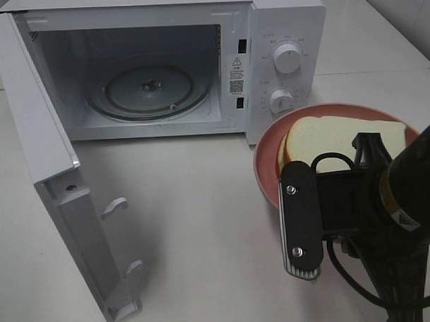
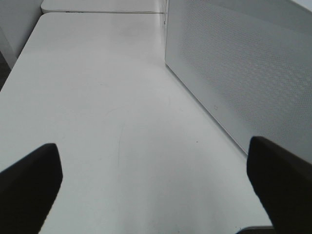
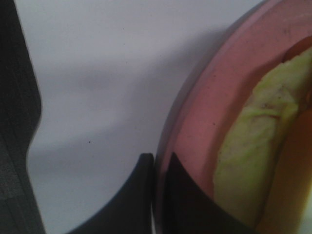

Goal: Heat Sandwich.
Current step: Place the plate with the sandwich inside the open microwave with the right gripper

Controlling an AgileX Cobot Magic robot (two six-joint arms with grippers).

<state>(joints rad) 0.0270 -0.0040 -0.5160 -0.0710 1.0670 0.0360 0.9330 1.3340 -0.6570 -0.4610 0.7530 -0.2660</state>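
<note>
Sandwich (image 1: pixel 341 139) of square white bread, soft and matte, tan crust, pale yellow-green layer beneath, lying on a round pink plate (image 1: pixel 266 170) at the near right of the white table (image 1: pixel 203 225), not yet in the oven

Right gripper (image 3: pixel 156 163) nearest of all, black claw pinched narrow on the plate's smooth raised rim, seemingly holding it; in the high view hidden under a black wrist block (image 1: pixel 302 221)

Left gripper (image 2: pixel 152 146) spread wide, holding nothing, over bare table beside a finely dotted white panel (image 2: pixel 243 73)

Further back, boxy white microwave (image 1: pixel 285 31) of glossy plastic, with two round knobs (image 1: pixel 288 58) on its right face. Door (image 1: pixel 53 174) swung fully open to the left, latch hooks showing on its inner edge. Inside, a round glass turntable (image 1: pixel 149 89), bare

Judged progress: early to middle, with door opened and plate gripped. Left to do: carrying plate and sandwich onto the turntable, letting go, shutting the door, turning the knobs to heat
</note>
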